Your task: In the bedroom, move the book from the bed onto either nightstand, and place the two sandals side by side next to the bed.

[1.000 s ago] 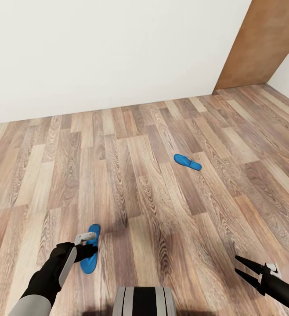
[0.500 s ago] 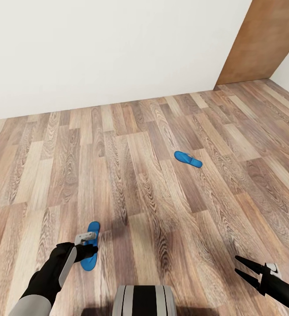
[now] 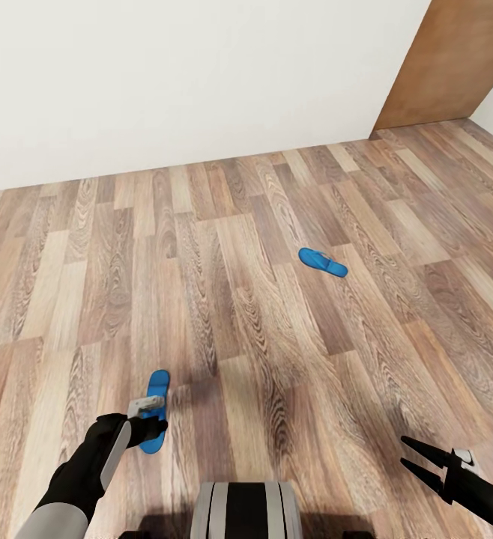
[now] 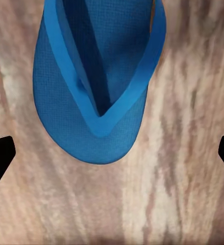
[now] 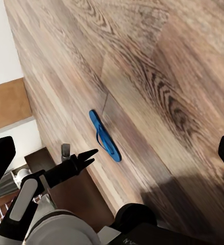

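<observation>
One blue sandal (image 3: 156, 389) lies on the wood floor right under my left gripper (image 3: 150, 430), which hangs over its near end. In the left wrist view the sandal's toe end and strap (image 4: 96, 76) sit between the wide-apart fingertips of the left gripper (image 4: 113, 155), which is open and holds nothing. The other sandal (image 3: 323, 263) lies further off, in mid-floor to the right. My right gripper (image 3: 413, 457) hovers low at the right, open and empty. The right wrist view shows the near sandal (image 5: 104, 137) beside the left gripper (image 5: 90, 157). The book is out of view.
A white wall (image 3: 201, 82) runs along the back, with a light-brown door (image 3: 441, 60) at the far right. Grey-brown plank floor (image 3: 224, 314) spreads between the two sandals. My own base (image 3: 246, 513) shows at the lower edge.
The whole picture has shifted: wall, floor and both sandals sit slightly higher, so the camera moved. Both arms hold their pose, and less of the near sandal shows below the left gripper.
</observation>
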Controlling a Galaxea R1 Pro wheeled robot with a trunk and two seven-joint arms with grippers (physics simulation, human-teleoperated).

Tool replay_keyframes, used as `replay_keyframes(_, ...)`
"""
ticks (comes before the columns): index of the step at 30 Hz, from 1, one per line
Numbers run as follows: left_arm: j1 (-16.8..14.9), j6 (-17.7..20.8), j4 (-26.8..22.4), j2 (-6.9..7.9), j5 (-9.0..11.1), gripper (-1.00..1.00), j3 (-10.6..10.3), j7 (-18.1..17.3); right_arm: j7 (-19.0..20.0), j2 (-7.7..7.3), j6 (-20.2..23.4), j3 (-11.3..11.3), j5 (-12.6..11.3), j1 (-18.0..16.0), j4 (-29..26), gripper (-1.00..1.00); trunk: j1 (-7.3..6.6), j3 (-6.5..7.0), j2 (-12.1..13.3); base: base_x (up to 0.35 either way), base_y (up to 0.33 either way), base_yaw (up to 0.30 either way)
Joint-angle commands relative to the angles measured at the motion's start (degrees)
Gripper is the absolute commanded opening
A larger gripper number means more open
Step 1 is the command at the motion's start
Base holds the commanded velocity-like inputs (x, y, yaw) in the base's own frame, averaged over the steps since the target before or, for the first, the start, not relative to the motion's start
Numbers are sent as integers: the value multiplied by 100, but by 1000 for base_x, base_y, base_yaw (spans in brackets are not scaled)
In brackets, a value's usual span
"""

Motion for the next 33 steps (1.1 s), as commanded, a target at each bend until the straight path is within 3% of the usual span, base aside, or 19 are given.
replay_keyframes(1,-1,28,-7,0,50,100,6,16,6,0,30,-2,-14,-2,1,100,1,-26,-3,0,0,0)
replay_keyframes(17,-2,26,-8,-1,49,100,6,16,4,0,28,-2,-11,-2,1,100,43,-381,-24,0,0,0)
replay_keyframes(33,-1,23,-8,-1,39,100,1,16,1,-2,29,-2,-10,-2,0,100,43,-381,-24,47,0,0)
